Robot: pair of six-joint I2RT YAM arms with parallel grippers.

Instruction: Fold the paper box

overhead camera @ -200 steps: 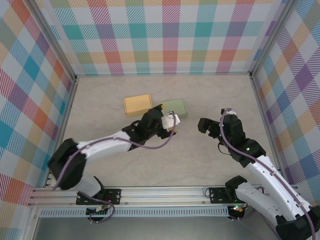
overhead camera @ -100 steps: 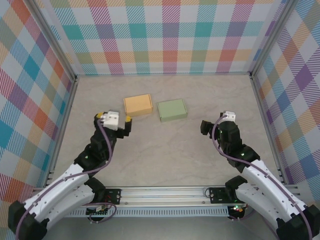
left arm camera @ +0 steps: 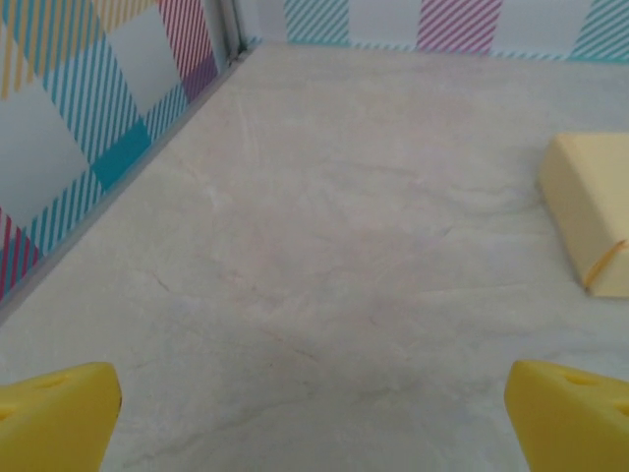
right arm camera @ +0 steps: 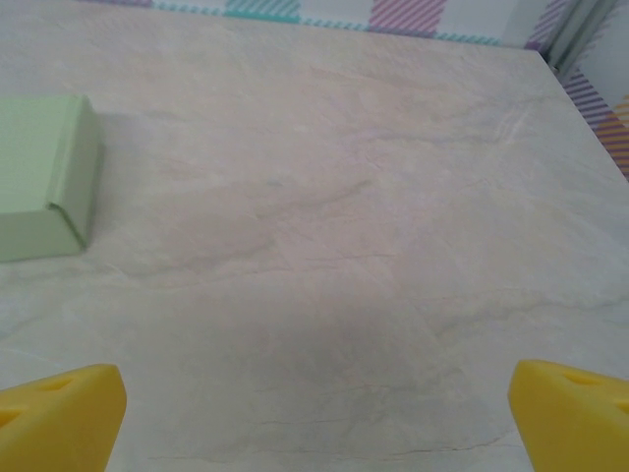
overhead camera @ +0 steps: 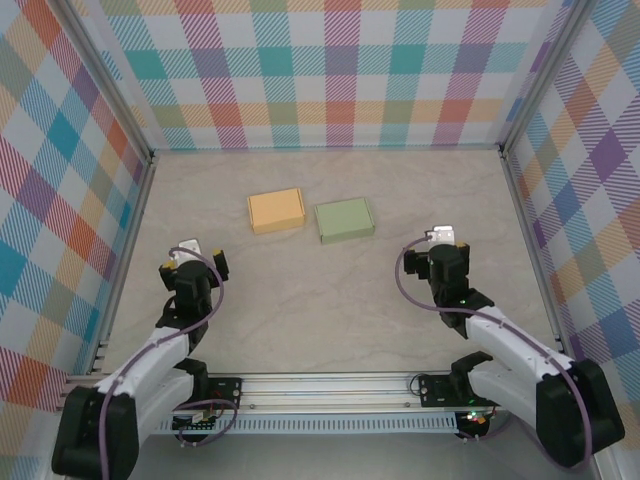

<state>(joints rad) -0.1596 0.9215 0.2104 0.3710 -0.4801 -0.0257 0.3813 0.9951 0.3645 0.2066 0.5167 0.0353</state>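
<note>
Left arm pose: the left arm is folded close to its base at the near-left of the tabletop, with the wrist raised and aimed toward the far wall.
Left fingers: the left fingers are spread wide, 1 yellow tip at each lower corner of the left wrist view, with bare surface between them and nothing held.
Right arm pose: the right arm is folded the same way at the near-right, with its wrist up and facing the far side.
Right fingers: the right fingers are spread wide as well, holding nothing.
Surface: a pale, marble-patterned tabletop with faint veins, and a metal rail along its near edge.
Room: plaid walls in pastel checks enclose the tabletop on 3 sides.
Yellow box: the yellow box lies flat and closed toward the far middle, ahead and to the right of the left fingers and well apart from them.
Green box: the green box lies flat and closed just beside the yellow box on its right, a narrow gap between the 2; it is ahead and to the left of the right fingers, well apart from them.
</note>
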